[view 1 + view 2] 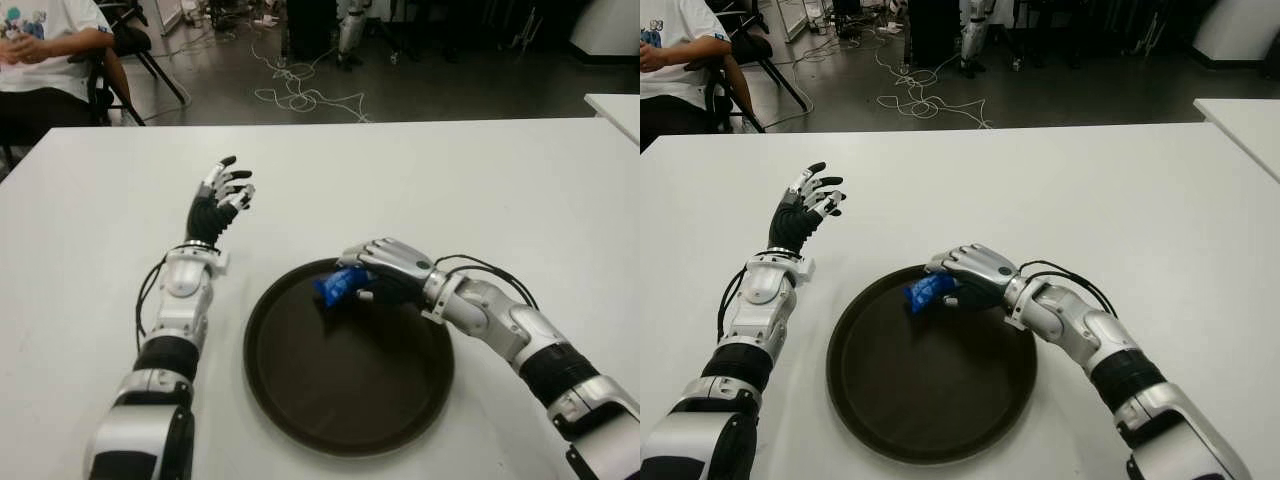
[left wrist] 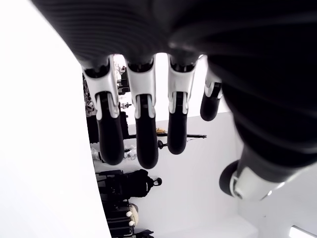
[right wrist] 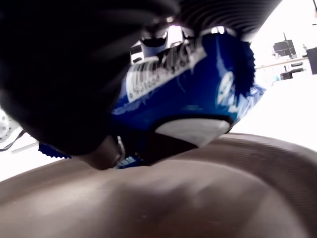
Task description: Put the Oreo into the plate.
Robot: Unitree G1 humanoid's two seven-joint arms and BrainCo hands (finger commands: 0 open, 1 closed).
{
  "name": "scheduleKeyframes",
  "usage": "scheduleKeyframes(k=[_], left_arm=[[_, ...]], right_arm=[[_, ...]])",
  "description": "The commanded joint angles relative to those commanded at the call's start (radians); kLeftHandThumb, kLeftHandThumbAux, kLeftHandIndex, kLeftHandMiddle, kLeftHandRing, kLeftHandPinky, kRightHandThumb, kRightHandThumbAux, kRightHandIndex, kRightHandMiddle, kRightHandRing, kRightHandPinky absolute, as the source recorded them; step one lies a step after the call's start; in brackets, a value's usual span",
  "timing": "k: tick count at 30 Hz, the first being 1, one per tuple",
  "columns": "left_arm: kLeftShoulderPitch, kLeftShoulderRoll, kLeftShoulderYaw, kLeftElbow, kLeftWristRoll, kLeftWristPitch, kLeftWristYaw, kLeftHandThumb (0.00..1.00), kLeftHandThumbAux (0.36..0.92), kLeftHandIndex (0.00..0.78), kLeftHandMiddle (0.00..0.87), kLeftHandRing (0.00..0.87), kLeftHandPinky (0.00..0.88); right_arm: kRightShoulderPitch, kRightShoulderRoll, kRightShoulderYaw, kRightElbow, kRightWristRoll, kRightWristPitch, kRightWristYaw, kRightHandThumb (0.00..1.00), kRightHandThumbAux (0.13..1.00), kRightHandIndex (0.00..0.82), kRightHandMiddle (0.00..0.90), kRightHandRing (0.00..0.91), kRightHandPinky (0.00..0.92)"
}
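A round dark brown plate (image 1: pixel 300 400) sits on the white table (image 1: pixel 500 180) at the near centre. The right hand (image 1: pixel 385 268) reaches in from the near right and is positioned over the plate's far rim, fingers curled around a blue Oreo packet (image 1: pixel 335 286). The right wrist view confirms the packet clamped in the hand just above the plate's surface; contact between packet and plate cannot be determined. The left hand (image 1: pixel 220 200) is to the left of the plate and somewhat farther, fingers spread and holding nothing. Beyond the table's far edge, cables (image 1: pixel 295 85) lie on the floor, and a seated person (image 1: pixel 45 50) appears at the far left.
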Motion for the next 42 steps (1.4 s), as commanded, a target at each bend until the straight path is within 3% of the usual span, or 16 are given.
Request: scheduleKeyframes(k=[4, 8, 10, 13, 16, 19, 21, 27, 42], left_arm=[[-0.001, 0.000, 0.000, 0.004, 0.001, -0.005, 0.002, 0.238, 0.645, 0.137, 0.275, 0.324, 0.417], [-0.001, 0.002, 0.000, 0.009, -0.001, -0.010, -0.002, 0.242, 0.651, 0.138, 0.271, 0.325, 0.412], [-0.002, 0.003, 0.000, 0.013, -0.001, -0.011, -0.003, 0.240, 0.653, 0.138, 0.268, 0.323, 0.407], [-0.004, 0.003, 0.001, 0.017, -0.002, -0.014, -0.003, 0.237, 0.654, 0.138, 0.268, 0.321, 0.405], [-0.005, 0.004, 0.000, 0.019, 0.001, -0.019, -0.002, 0.234, 0.655, 0.137, 0.270, 0.321, 0.404], [-0.006, 0.004, -0.001, 0.023, 0.002, -0.023, 0.000, 0.233, 0.651, 0.136, 0.270, 0.320, 0.404], [-0.007, 0.004, -0.001, 0.025, 0.002, -0.024, 0.000, 0.235, 0.650, 0.135, 0.269, 0.320, 0.404], [-0.011, 0.003, 0.003, 0.036, -0.003, -0.032, -0.002, 0.249, 0.652, 0.134, 0.268, 0.319, 0.406], [-0.016, 0.002, 0.005, 0.043, -0.007, -0.029, -0.008, 0.236, 0.653, 0.136, 0.271, 0.315, 0.405]], right_arm=[[0.004, 0.000, -0.003, -0.010, 0.001, 0.001, 0.000, 0.680, 0.737, 0.426, 0.705, 0.712, 0.702], [0.009, 0.000, -0.004, -0.026, -0.021, 0.008, -0.035, 0.678, 0.739, 0.423, 0.608, 0.624, 0.609], [0.010, 0.000, -0.002, -0.026, -0.040, 0.007, -0.070, 0.678, 0.739, 0.421, 0.539, 0.558, 0.536], [0.008, 0.001, 0.007, -0.012, -0.065, 0.005, -0.121, 0.667, 0.745, 0.405, 0.359, 0.365, 0.343], [0.000, 0.001, 0.015, 0.009, -0.073, 0.000, -0.141, 0.662, 0.747, 0.397, 0.246, 0.237, 0.201], [-0.005, -0.002, 0.021, 0.017, -0.068, -0.008, -0.139, 0.219, 0.785, 0.156, 0.132, 0.111, 0.077], [-0.008, -0.003, 0.024, 0.028, -0.063, -0.020, -0.141, 0.112, 0.790, 0.082, 0.083, 0.060, 0.039], [-0.019, 0.004, 0.025, 0.067, -0.047, -0.057, -0.146, 0.011, 0.774, 0.008, 0.010, 0.006, 0.004], [-0.049, 0.011, 0.041, 0.144, -0.081, -0.076, -0.201, 0.000, 0.735, 0.000, 0.000, 0.000, 0.000]])
